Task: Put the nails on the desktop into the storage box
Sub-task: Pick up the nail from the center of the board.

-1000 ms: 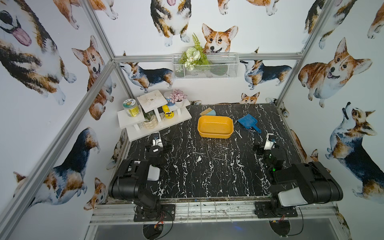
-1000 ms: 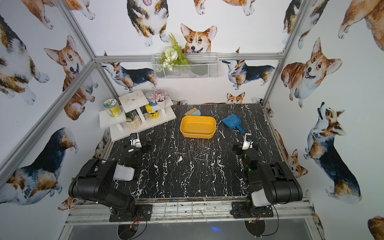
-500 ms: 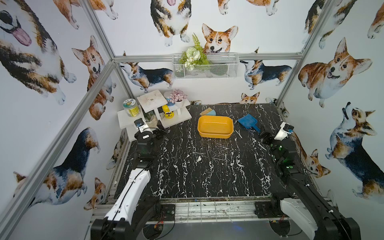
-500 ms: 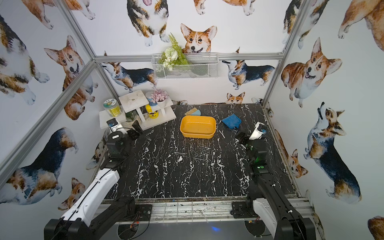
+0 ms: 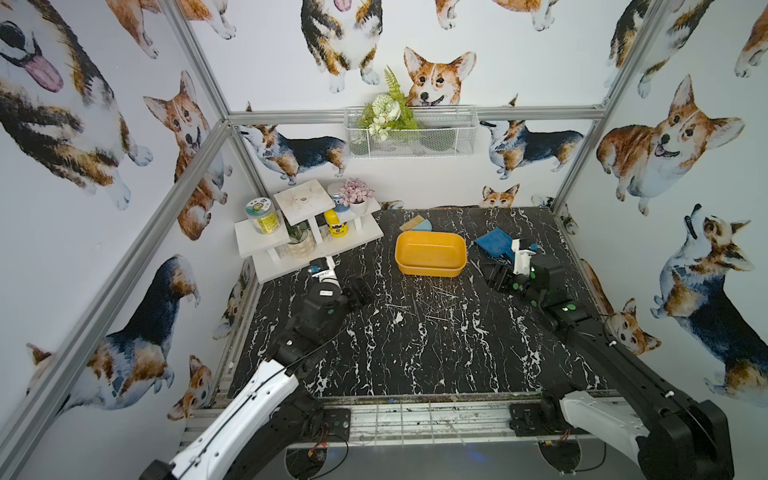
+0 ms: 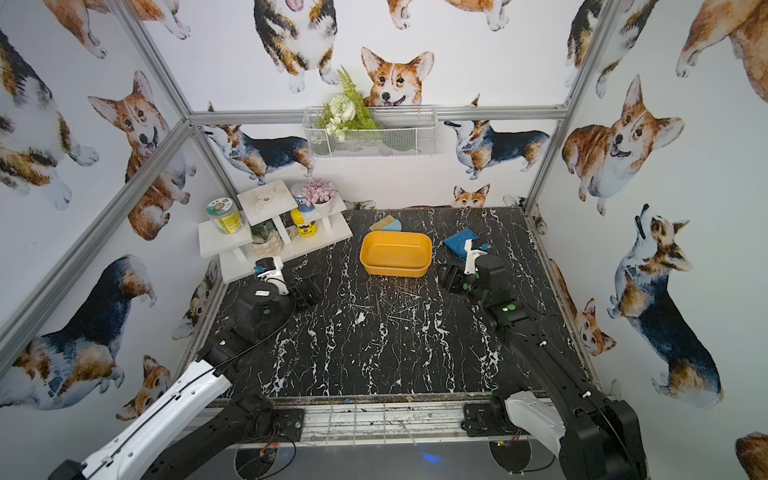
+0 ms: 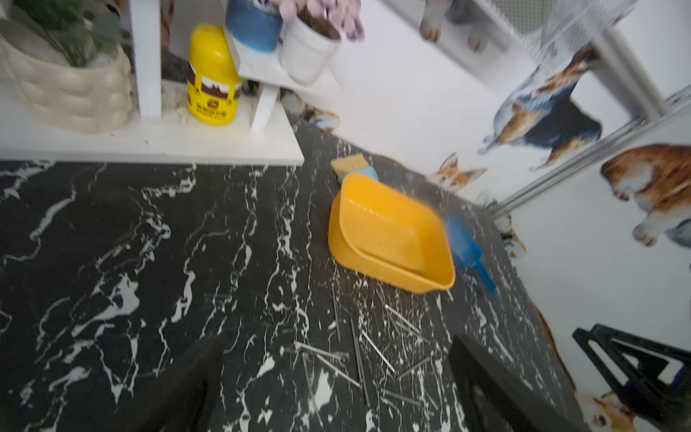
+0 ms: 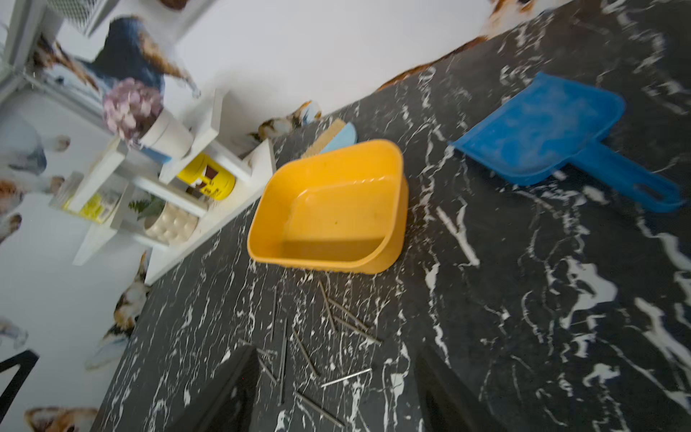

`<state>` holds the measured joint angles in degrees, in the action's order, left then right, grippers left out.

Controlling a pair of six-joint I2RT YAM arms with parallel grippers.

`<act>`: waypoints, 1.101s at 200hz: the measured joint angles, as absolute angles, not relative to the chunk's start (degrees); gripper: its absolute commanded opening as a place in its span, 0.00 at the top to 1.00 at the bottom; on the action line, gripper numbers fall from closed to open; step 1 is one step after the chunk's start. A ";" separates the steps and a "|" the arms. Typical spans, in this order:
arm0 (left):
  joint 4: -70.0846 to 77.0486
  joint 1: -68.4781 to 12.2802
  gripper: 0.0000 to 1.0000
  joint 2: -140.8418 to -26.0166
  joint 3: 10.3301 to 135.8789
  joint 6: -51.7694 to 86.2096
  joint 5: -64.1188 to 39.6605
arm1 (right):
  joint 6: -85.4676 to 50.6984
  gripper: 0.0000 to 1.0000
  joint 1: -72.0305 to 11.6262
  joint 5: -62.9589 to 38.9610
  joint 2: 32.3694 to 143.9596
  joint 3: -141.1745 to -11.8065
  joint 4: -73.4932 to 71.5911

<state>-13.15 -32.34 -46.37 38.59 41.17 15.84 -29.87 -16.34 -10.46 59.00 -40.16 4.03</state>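
1. Your left gripper (image 5: 362, 289): jaws spread wide, gripping nothing, above the desktop (image 5: 415, 357) near the shelf (image 5: 316, 253).
2. Your right gripper (image 5: 496, 277): jaws parted, gripping nothing, just beside the dustpan (image 5: 492, 243).
3. Nails (image 5: 424, 301): all flat on the desktop, a loose scatter just in front of the box (image 5: 428, 269) and between your two grippers. Both wrist views show them.
4. Box: upright, empty, at the back of the desktop. The brush (image 5: 415, 225) lies behind it and the dustpan to its right.
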 measured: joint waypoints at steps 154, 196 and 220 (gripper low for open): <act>-19.90 -50.30 0.00 -50.89 36.14 50.65 28.03 | -17.43 0.67 -40.45 -1.58 82.70 -47.86 16.23; -20.69 -48.95 0.00 -45.74 33.54 51.62 26.68 | -15.27 0.69 -42.96 -0.23 88.12 -50.50 16.69; -21.02 -46.33 0.00 -44.93 33.41 51.46 24.60 | -14.02 0.69 -43.92 0.10 91.57 -53.01 16.84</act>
<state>-21.02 -46.33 -44.93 33.41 51.46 24.60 -14.02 -43.92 0.10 91.57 -53.01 16.84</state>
